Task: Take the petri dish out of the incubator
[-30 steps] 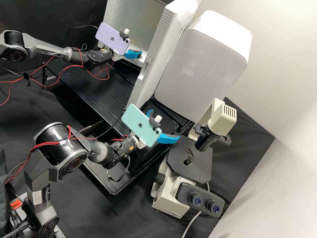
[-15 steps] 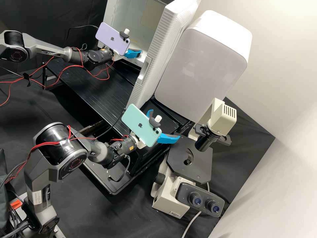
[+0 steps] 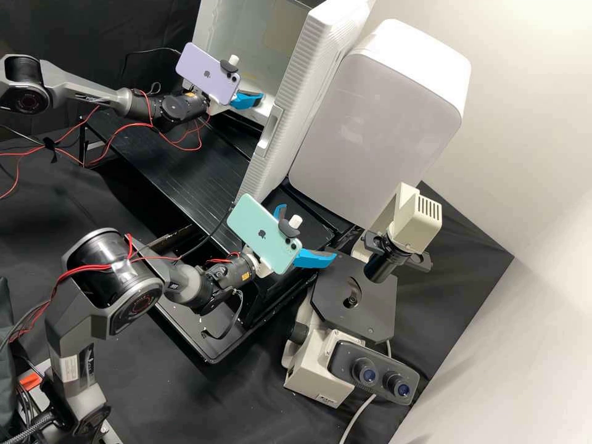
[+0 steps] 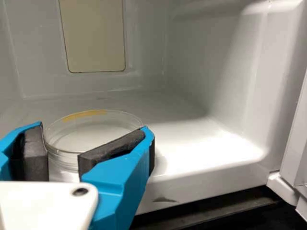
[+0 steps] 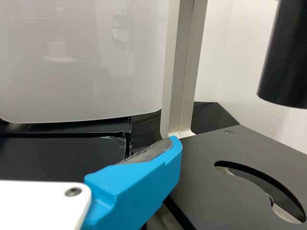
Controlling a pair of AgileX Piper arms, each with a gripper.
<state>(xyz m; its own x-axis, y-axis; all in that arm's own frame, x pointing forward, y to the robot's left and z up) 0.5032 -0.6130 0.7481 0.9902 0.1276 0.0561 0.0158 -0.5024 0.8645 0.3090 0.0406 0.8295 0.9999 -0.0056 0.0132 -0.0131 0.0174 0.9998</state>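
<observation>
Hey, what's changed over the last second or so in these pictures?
The left gripper, its fingers around the petri dish, drew back slightly from the incubator opening, toward the high view's left. The right gripper stayed beside the microscope stage, and nothing else moved.

The left pincer (image 3: 246, 98) has drawn back slightly from the incubator (image 3: 243, 31), petri dish (image 4: 91, 130) between its fingers.

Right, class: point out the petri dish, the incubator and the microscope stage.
petri dish (image 4: 88, 134): left wrist view, centre of its clear top.
incubator (image 4: 216, 72): left wrist view, inner side wall.
microscope stage (image 5: 211, 143): right wrist view, bare black plate.
</observation>
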